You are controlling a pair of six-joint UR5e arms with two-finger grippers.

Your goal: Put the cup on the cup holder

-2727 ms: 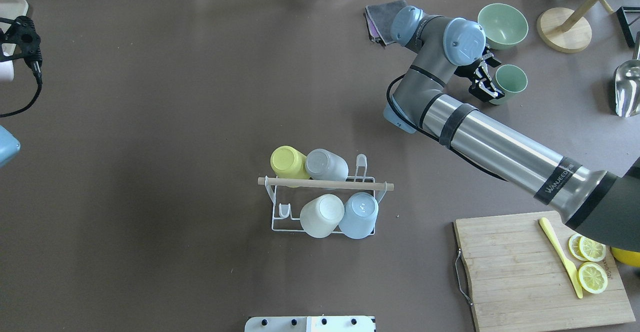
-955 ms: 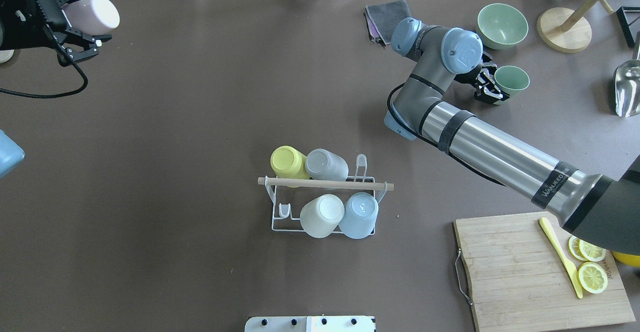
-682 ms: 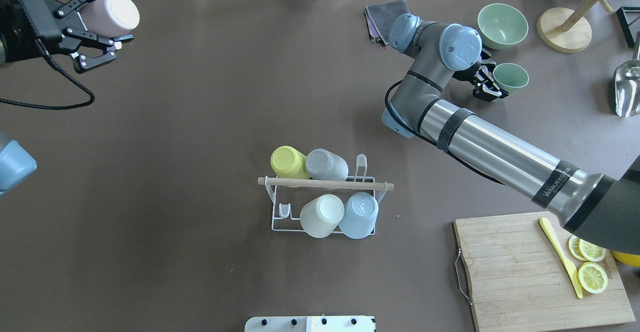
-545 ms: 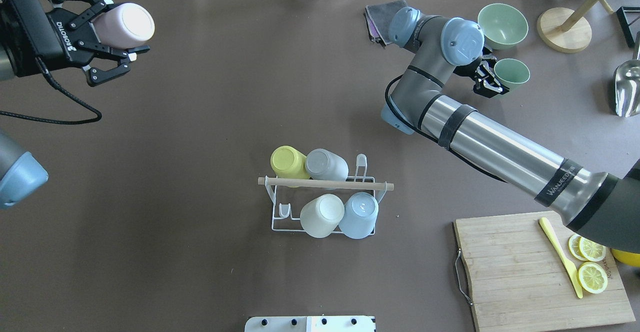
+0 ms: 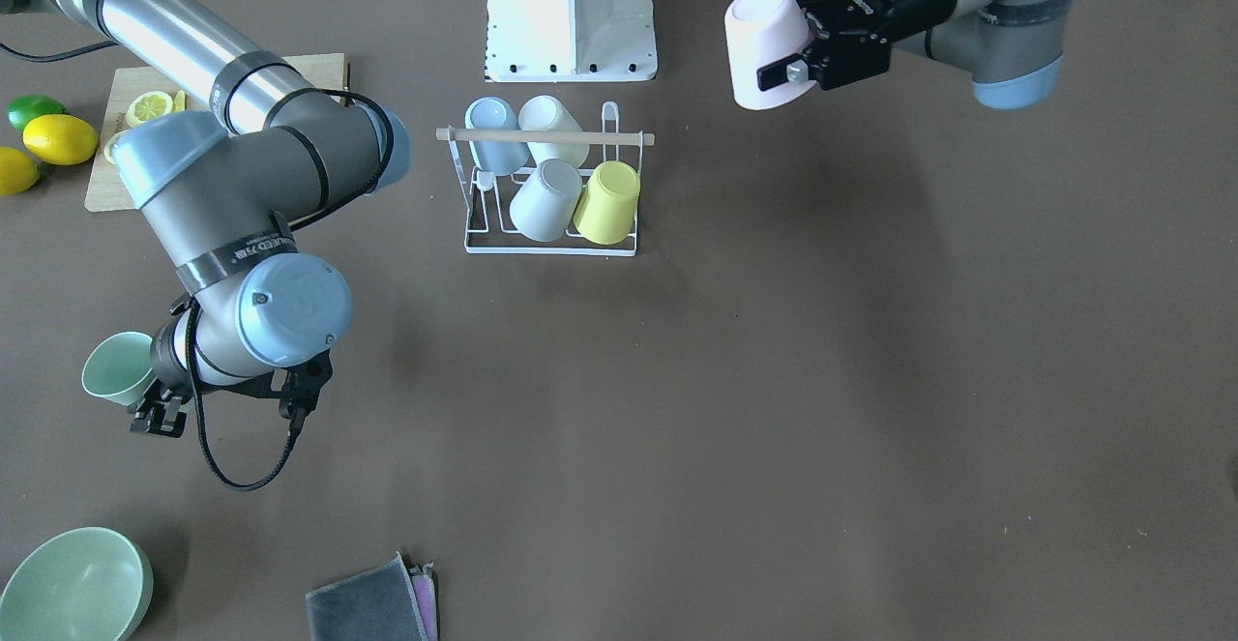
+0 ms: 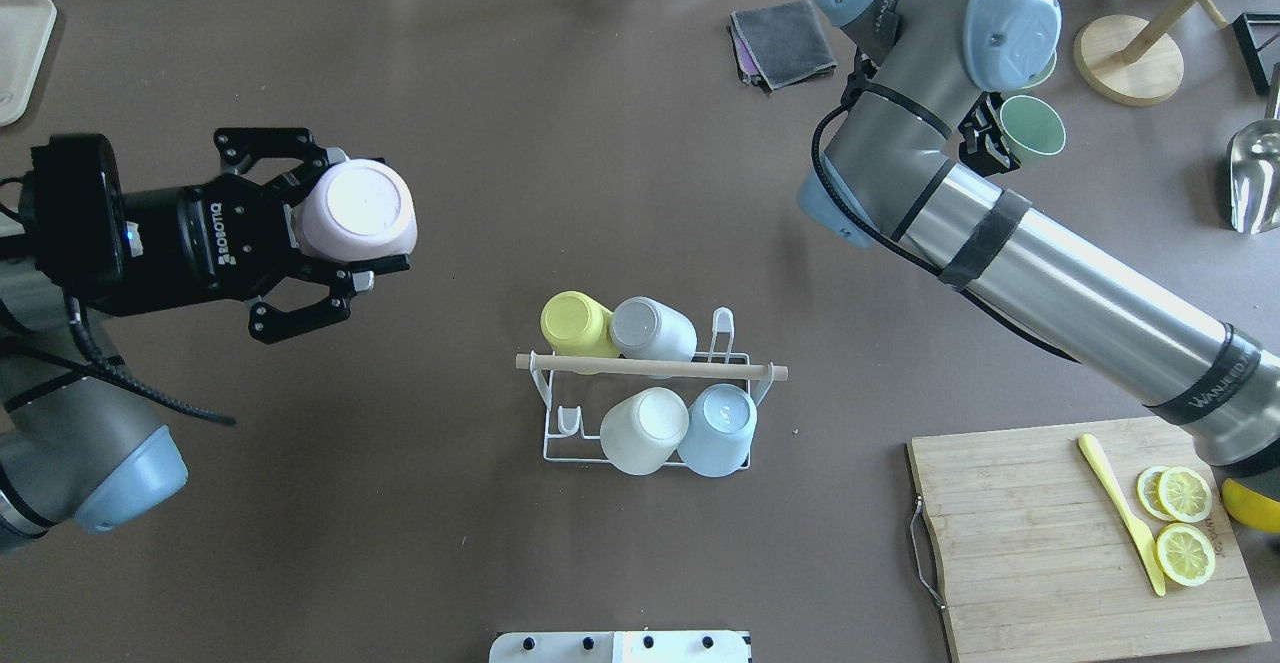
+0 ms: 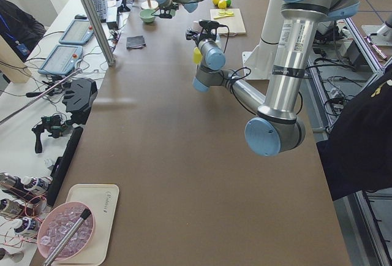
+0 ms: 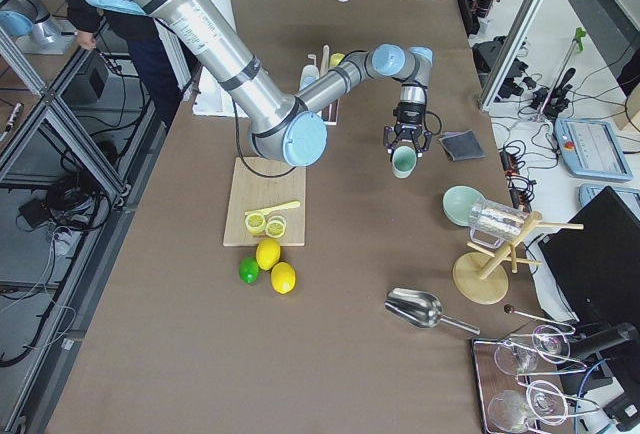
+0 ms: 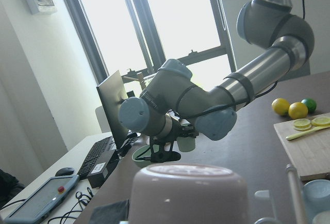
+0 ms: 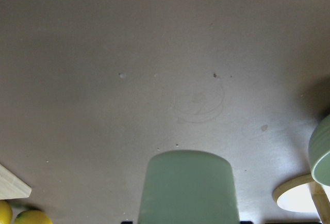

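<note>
The cup holder (image 6: 560, 448), a white wire rack with a wooden rod, stands mid-table and holds a yellow, a grey, a white and a blue cup; it also shows in the front view (image 5: 484, 235). My left gripper (image 6: 350, 225) is shut on a pink cup (image 6: 358, 205), held bottom-up in the air to the rack's left and farther back; the pink cup also shows in the front view (image 5: 764, 46). My right gripper (image 6: 992, 138) is shut on a green cup (image 6: 1032, 130) at the far right, raised off the table; the green cup also shows in the right wrist view (image 10: 188, 188).
A green bowl (image 5: 73, 583) and a grey cloth (image 6: 780, 38) lie at the far side. A wooden stand (image 6: 1130, 58) and a metal scoop (image 6: 1255, 178) are far right. A cutting board (image 6: 1040, 543) with lemon slices and a yellow knife is near right.
My left gripper has carried the pink cup from the far left corner towards the middle, closer to the rack. My right arm has risen with the green cup.
</note>
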